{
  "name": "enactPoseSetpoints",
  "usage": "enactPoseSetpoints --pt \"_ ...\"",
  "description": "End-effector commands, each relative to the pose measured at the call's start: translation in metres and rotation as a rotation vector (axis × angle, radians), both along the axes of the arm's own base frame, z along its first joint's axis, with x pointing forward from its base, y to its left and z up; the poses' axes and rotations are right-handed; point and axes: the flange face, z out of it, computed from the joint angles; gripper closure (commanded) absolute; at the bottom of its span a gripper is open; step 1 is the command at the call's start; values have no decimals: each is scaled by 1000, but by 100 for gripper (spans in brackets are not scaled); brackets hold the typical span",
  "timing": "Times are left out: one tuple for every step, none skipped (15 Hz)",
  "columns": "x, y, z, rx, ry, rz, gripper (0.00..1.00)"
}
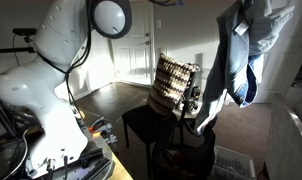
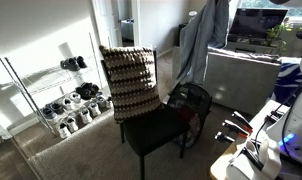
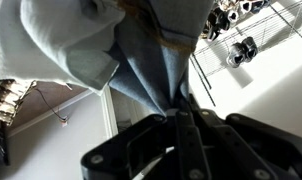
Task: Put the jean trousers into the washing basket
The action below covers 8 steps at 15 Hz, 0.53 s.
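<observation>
Clamping jean trousers (image 3: 143, 62), tool (image 3: 182, 100) fully closed

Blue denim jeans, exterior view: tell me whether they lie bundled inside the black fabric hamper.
No, the limp blue denim jeans hang in the air, mostly above the black soft-sided hamper.

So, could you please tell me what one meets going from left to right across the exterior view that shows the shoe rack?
Shoe rack → brown-and-cream woven object → hanging jean trousers → white robot.
</observation>
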Motion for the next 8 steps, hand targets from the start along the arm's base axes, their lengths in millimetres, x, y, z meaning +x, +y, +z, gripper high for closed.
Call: enactPoseSetpoints --pt "0 0 0 0 0 0 98" --pt "-2 0 3 -20 -1 -2 100" --pt "-5 0 8 -35 -6 1 100" --pt "-10 0 15 -63 -3 9 100" --pt "-15 -2 20 -86 -7 4 100" --pt "-22 -4 28 -116 -12 10 100" --pt "-30 -6 37 -137 -26 22 100" --pt "-37 -8 47 -162 -48 21 100"
